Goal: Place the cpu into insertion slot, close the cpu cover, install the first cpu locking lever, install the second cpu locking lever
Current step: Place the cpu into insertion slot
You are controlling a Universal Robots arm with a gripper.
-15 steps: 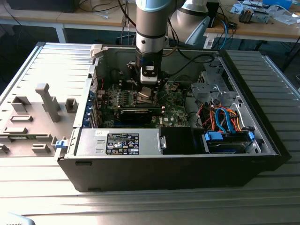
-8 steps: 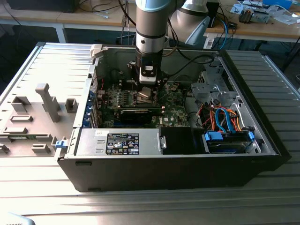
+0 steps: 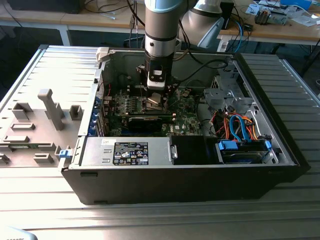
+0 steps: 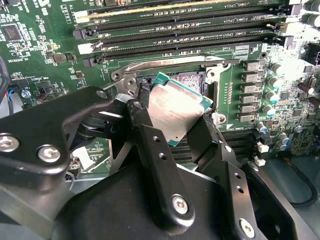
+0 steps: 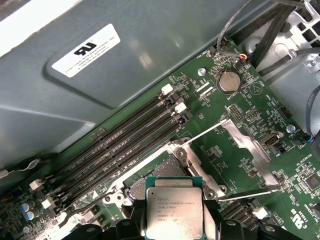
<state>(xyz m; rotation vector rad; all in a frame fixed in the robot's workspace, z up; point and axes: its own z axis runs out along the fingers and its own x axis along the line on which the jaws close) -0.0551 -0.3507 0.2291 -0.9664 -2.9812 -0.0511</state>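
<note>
Right now your gripper (image 4: 170, 116) is clamped on the chip (image 4: 176, 106), with one finger (image 4: 152, 150) against each of two opposite edges. The chip hangs just below the fingertips, over the socket (image 5: 152, 182) but not seated in it. In the first wrist view the chip (image 5: 174, 212) covers the part of the socket nearest the fingers. The rest of the socket, with its field of pins, lies bare beyond the fingertips.

Your main risk is those pins. In the second wrist view the chip looks tilted against the board, with one corner lower than the rest. I can't tell whether that corner is touching the frame. If the chip goes down like that, a corner would likely dig in and bend pins, or the chip would ride up on the frame and sit crooked. A small sideways offset would probably do the same harm, since the recess seems to leave little slack.

Watch the grip as well. The metal top looks smooth and the fingers hold only thin edges, so a knock could twist the chip between them.

The cover plate (image 5: 248, 146) stands open off to one side of the fingers, with a thin wire lever (image 5: 202, 134) beside it. Both look clear of the chip, but a finger swinging that way could catch them. The memory slots (image 5: 125, 145) beyond the socket sit close too.
</note>
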